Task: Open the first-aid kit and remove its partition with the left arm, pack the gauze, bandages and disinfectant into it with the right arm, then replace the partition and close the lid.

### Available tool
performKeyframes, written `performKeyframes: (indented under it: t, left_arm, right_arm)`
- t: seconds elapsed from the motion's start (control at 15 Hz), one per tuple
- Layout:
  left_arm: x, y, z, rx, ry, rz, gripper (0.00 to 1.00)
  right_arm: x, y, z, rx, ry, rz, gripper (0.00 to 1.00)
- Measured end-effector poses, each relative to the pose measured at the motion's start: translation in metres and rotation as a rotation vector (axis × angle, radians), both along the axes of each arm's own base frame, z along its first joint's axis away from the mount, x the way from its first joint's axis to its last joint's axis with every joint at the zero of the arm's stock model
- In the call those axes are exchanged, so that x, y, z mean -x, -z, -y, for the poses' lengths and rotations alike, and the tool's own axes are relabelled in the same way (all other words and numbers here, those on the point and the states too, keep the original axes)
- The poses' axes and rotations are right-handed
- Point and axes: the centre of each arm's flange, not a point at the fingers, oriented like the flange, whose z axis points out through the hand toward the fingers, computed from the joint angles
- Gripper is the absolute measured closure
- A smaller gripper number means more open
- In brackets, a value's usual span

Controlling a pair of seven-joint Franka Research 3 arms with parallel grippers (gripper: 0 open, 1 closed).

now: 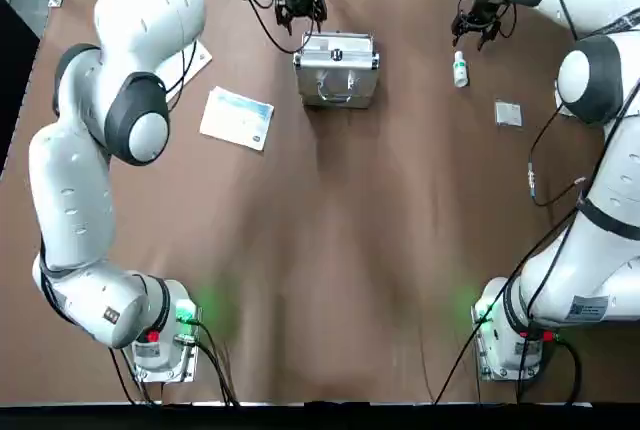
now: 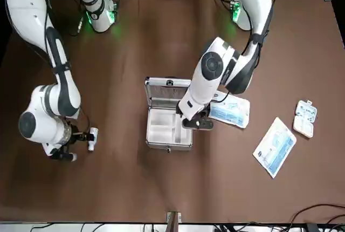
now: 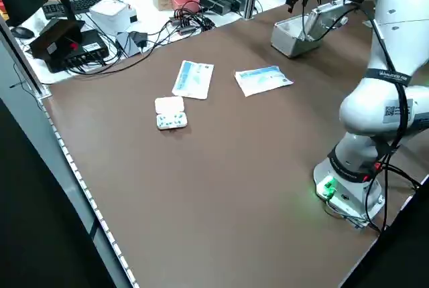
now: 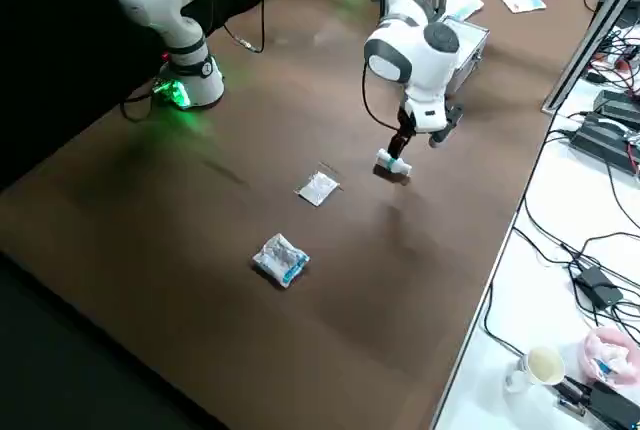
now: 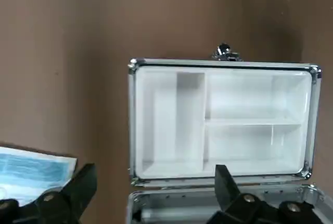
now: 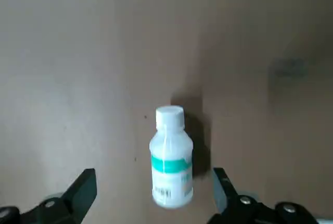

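front view: partition (image 2: 168, 128) apparently inside open case (image 2: 168, 114)

First-aid kit (image 2: 168, 118) open, cream partition (image 5: 218, 122) inside, disinfectant (image 6: 171, 157) on its side, apart.

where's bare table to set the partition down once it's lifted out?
Free: the wide brown table between the case and the arm bases, and the strip between case and disinfectant. Crowded: left of the case, where a blue-white packet lies; right gripper hovers by the bottle.
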Motion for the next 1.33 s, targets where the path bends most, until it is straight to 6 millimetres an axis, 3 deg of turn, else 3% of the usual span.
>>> performKeyframes:
  t: [0.27,0.67,0.93,1.0,1.2,1.33]
  left_arm:
    - [0.003,0.031,0.026,0.051,-0.059,0.032,0.0]
    - [0.005,0.06,0.036,0.042,-0.065,0.02,0.01]
    - [0.008,0.073,0.042,0.026,-0.06,0.025,0.06]
    - [0.008,0.076,0.043,0.025,-0.059,0.025,0.14]
    - [0.008,0.082,0.044,0.024,-0.058,0.024,0.15]
    - [0.01,0.087,0.048,0.025,-0.053,0.024,0.15]
  right_arm:
    - [0.001,0.024,0.004,0.001,-0.02,-0.016,0.01]
    - [0.004,0.037,0.004,-0.001,-0.035,-0.04,0.03]
    - [0.009,0.049,0.004,-0.001,-0.036,-0.062,0.08]
    - [0.009,0.05,0.004,-0.001,-0.036,-0.064,0.09]
    - [0.012,0.056,0.003,-0.001,-0.039,-0.08,0.15]
    - [0.014,0.062,0.002,-0.002,-0.041,-0.091,0.34]
